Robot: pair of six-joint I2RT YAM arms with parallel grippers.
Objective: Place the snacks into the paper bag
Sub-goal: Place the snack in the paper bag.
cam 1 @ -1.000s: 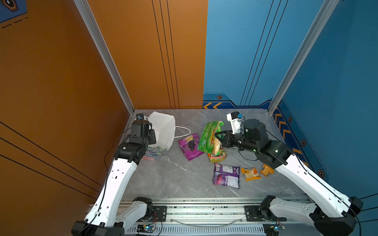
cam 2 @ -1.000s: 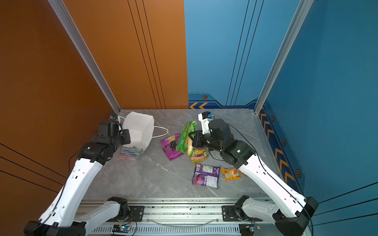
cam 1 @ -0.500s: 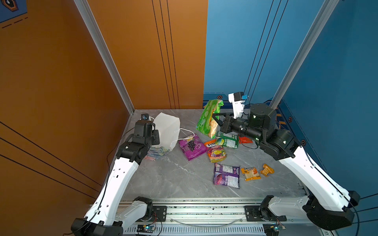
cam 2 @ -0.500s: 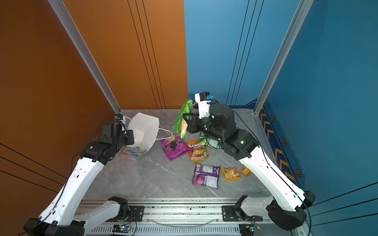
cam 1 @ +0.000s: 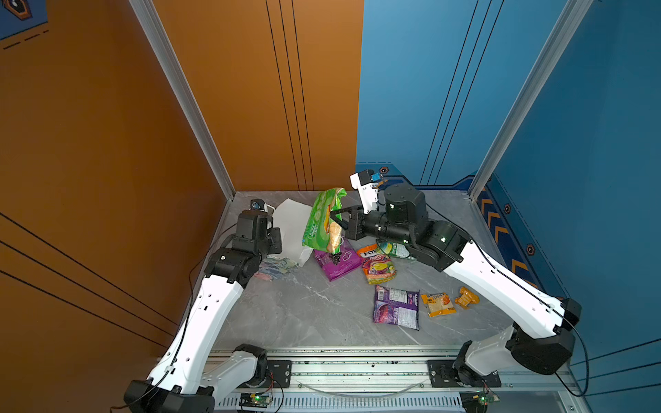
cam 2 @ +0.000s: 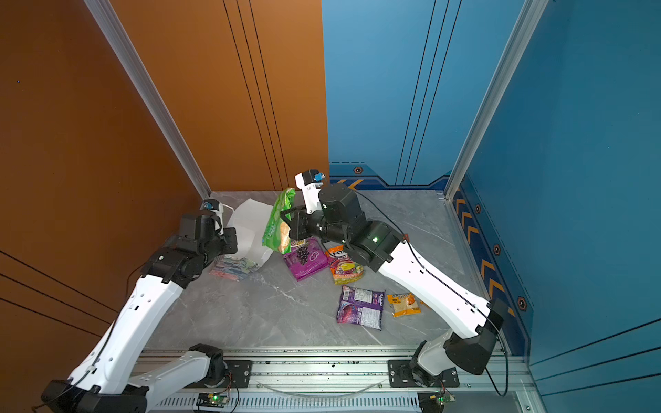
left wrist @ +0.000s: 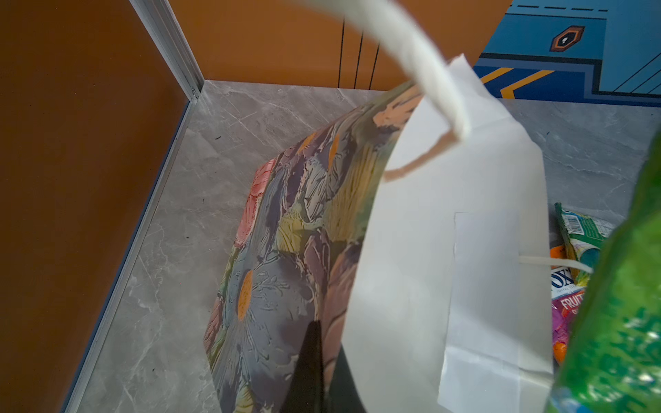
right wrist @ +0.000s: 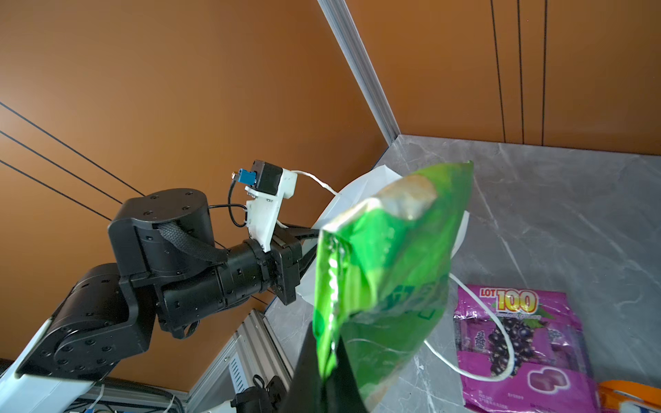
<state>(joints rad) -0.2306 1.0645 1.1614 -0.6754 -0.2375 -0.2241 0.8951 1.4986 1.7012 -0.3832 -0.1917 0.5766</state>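
Note:
The paper bag (cam 1: 290, 229) leans at the back left, its white inside turned toward the middle and its floral outside (left wrist: 286, 250) underneath. My left gripper (left wrist: 325, 336) is shut on the bag's rim. My right gripper (cam 1: 336, 219) is shut on the edge of the large green chips packet (cam 1: 322, 221), which hangs in the air right beside the bag's mouth; the pinch shows in the right wrist view (right wrist: 327, 357). On the table lie a magenta grape packet (cam 1: 338, 262), an orange fruit packet (cam 1: 379, 264), a green-white packet (cam 1: 393, 249), a purple packet (cam 1: 396, 307) and a small yellow-orange packet (cam 1: 438, 304).
A small orange packet (cam 1: 466, 297) lies by the right arm. One white cord handle (right wrist: 500, 361) trails over the grape packet. The orange wall (cam 1: 143, 178) stands close behind the bag. A metal rail (cam 1: 357, 364) runs along the table's front edge.
My right gripper lifted the green chips packet off the table and carried it left to the bag's mouth. The left gripper, still on the rim, tipped the bag further open toward it.

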